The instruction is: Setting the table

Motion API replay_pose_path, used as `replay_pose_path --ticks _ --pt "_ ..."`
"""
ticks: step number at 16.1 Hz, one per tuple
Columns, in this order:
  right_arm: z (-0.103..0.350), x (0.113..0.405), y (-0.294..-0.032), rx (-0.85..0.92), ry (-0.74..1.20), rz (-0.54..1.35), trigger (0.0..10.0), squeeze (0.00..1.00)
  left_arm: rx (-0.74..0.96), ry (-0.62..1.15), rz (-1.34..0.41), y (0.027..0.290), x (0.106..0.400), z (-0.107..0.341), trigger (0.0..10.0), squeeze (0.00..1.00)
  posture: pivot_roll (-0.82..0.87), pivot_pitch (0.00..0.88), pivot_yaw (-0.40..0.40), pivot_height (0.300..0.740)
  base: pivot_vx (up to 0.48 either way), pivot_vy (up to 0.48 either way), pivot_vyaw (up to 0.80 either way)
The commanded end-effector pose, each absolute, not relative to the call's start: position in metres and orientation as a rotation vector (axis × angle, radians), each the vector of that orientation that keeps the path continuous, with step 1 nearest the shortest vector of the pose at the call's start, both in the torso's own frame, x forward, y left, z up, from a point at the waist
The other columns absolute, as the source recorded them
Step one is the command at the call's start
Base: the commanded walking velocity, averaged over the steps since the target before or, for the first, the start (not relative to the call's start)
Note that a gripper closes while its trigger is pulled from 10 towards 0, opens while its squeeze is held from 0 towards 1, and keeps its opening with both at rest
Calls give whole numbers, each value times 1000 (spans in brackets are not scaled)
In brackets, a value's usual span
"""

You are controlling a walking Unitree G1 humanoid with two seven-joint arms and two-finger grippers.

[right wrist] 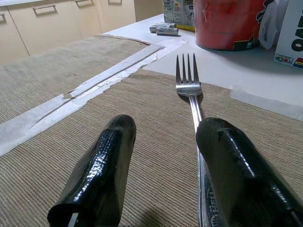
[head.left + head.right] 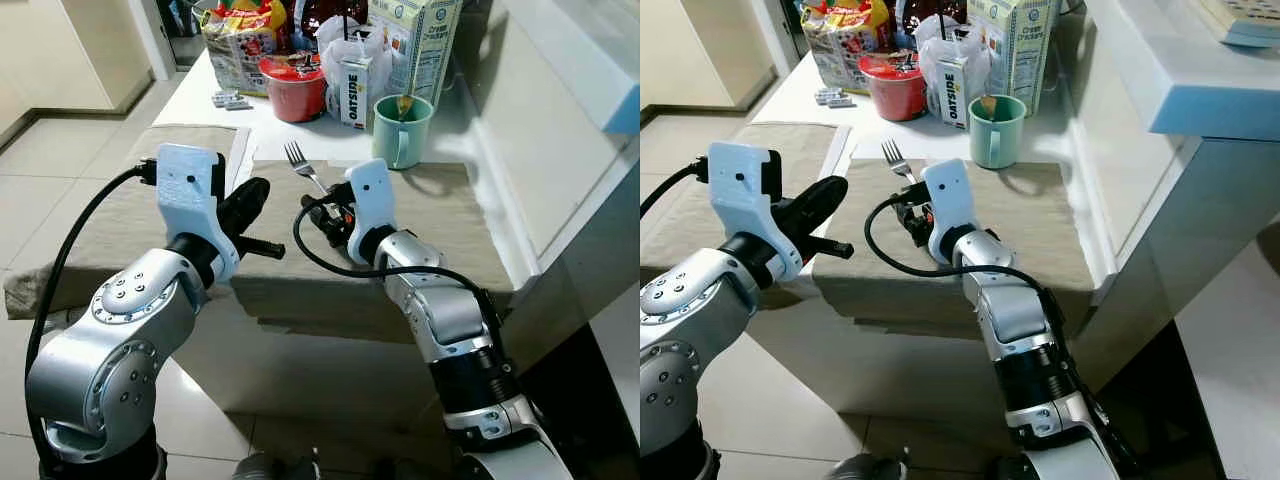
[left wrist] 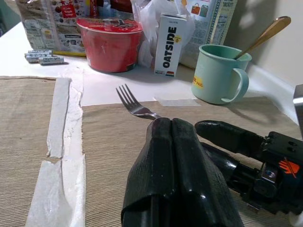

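Fork: a slim silver metal fork (image 1: 189,87) lies flat on the ribbed beige fabric placemat (image 2: 450,215), upper centre of the left eye view, tines toward the groceries at the top.
Handling: judged stiff, light, smooth and probably slippery; lying flat, it leaves little room for a finger beneath. The narrow handle behind the tines looks the best place to pinch, across its width.
Right gripper: the right gripper (image 1: 165,165) sits low over the mat with its fingers spread apart and nothing clamped; one finger (image 1: 236,165) overlaps the handle in the right wrist view, the other (image 1: 102,165) rests to the side. Whether it touches the fork cannot be told.
Left gripper: the left gripper (image 3: 177,156) hovers just beside it, centre-left of the left eye view, fingers pressed together and empty.
Mug: a mint green ceramic mug (image 2: 402,130) with a gold spoon in it stands at the mat's far edge, upper right of the fork.
Beyond: a red plastic bowl (image 2: 295,88), a white OATSIDE carton (image 2: 354,92) and white tape strips (image 3: 66,137) on the neighbouring mat.
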State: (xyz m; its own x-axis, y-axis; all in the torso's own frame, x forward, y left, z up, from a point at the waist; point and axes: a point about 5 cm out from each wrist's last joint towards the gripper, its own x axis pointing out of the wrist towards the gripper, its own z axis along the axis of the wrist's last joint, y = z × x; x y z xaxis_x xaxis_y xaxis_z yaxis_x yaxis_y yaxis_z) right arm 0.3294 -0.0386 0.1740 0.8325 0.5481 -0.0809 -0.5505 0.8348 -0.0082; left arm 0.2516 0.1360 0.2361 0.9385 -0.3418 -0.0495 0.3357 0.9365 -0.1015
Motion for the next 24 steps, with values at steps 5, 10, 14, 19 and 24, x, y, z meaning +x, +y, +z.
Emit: replay_pose_path --ticks 5,10,14,19,24 --pt "190 351 -46 -150 -50 458 10000 0 -90 57 -344 137 251 239 10000 0 23 87 82 740 0 0 0" --pt "202 366 -68 -13 -119 309 10000 0 -61 41 -281 144 260 232 10000 0 22 60 83 740 0 0 0" --pt "206 354 -89 -15 -230 221 10000 0 -15 27 -205 156 260 212 10000 0 -15 40 77 740 0 0 0" --pt "200 279 -109 -77 -366 239 10000 0 -18 54 -163 165 294 183 10000 0 -173 33 103 740 0 0 0" --pt "178 243 -136 -109 -266 226 10000 0 -8 69 -252 157 344 181 10000 0 -259 68 158 740 0 221 0"
